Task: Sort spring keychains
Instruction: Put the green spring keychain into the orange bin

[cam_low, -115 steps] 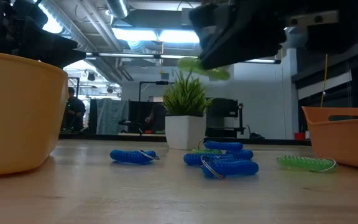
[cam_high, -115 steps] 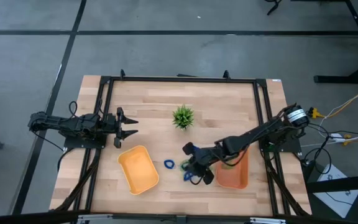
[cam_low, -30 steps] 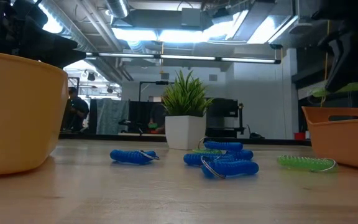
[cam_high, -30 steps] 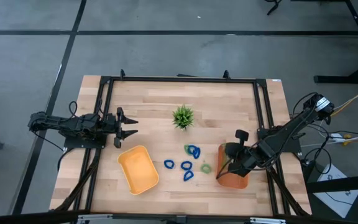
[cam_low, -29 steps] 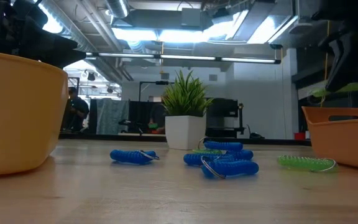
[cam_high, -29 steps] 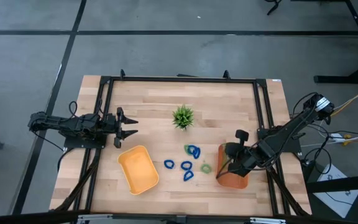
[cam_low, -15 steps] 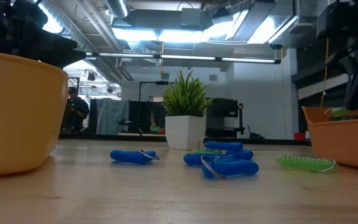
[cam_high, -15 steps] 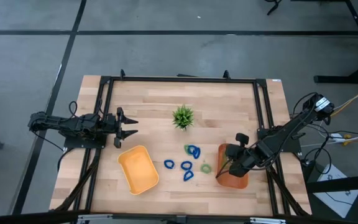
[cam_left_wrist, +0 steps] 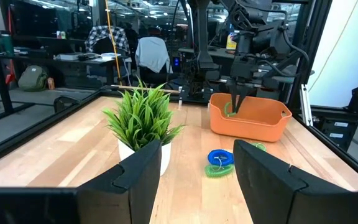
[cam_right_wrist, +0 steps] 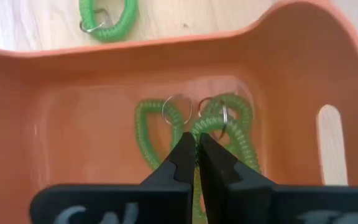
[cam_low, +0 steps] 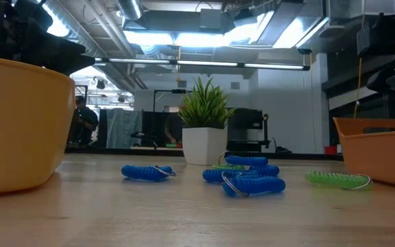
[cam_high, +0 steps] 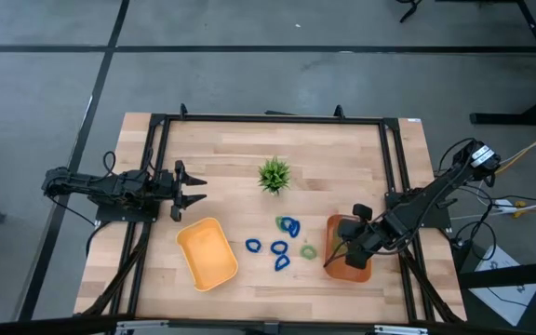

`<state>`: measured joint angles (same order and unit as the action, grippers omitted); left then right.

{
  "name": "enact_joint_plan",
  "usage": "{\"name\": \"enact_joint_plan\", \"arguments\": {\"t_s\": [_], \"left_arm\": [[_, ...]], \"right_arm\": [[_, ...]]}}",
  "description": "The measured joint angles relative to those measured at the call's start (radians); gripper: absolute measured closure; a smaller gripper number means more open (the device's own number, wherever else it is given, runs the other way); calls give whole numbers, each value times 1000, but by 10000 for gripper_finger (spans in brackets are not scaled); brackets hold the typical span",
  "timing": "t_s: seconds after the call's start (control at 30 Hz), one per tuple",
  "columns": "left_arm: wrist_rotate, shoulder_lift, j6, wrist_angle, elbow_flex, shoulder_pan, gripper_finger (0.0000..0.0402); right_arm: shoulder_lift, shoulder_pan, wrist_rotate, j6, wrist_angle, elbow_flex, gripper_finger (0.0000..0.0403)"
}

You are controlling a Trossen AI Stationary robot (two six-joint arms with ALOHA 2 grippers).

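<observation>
Orange tray (cam_right_wrist: 17, 124) lying under right gripper (cam_right_wrist: 196, 148); fingers pinching green spring keychain (cam_right_wrist: 225, 134) over second green coil (cam_right_wrist: 151, 134). Risk: coils tangling, lifting out together. Blue keychains (cam_high: 278, 253) waiting beyond rim. Left gripper (cam_high: 196, 189) idling, spread.

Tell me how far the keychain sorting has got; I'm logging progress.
Done: green keychains lie in the orange tray. In hand: the right gripper is down inside that tray, fingers nearly closed around a green coil. Left: the blue keychains and two green keychains remain on the table, the yellow tray looks empty, and the left gripper waits beside it.
</observation>
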<state>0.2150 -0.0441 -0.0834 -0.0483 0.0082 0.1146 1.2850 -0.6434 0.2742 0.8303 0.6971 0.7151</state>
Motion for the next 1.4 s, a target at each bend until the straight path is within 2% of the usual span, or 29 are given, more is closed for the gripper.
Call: {"name": "enact_joint_plan", "arguments": {"t_s": [0.2,0.43,0.57,0.83,1.0,1.4], "left_arm": [[0,0,0,0,0,0,205],[0,0,0,0,0,0,205],[0,0,0,0,0,0,205],[0,0,0,0,0,0,205],[0,0,0,0,0,0,205],[0,0,0,0,0,0,205]], "right_arm": [[0,0,-15,5,-11,-5,393],[0,0,-111,0,-94,-48,393],[0,0,-110,-18,-103,-48,388],[0,0,-108,-23,-102,-48,352],[0,0,-38,-27,-102,-48,336],[0,0,-32,-49,-110,-48,288]]}}
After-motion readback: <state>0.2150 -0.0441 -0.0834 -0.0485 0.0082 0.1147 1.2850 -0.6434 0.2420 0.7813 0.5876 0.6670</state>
